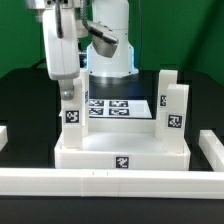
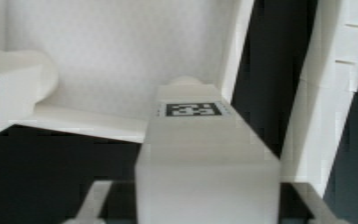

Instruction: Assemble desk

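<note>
Gripper (image 1: 68,92) pinched a leg (image 1: 70,108) upright at the slab's (image 1: 120,155) corner; two legs (image 1: 172,108) stood opposite.

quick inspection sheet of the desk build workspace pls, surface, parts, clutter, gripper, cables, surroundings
surface: dark table, white border rails along the near edge and sides
job's things: desk slab lies flat just behind the near rail; two legs stand upright at the exterior view's right; a third leg stands upright at the slab's corner on the exterior view's left
clutter: marker board flat behind the slab
grippers: gripper closed on that third leg, which fills the wrist view
cables: a dark one runs down along the arm
surroundings: green wall behind; robot base at the back
</note>
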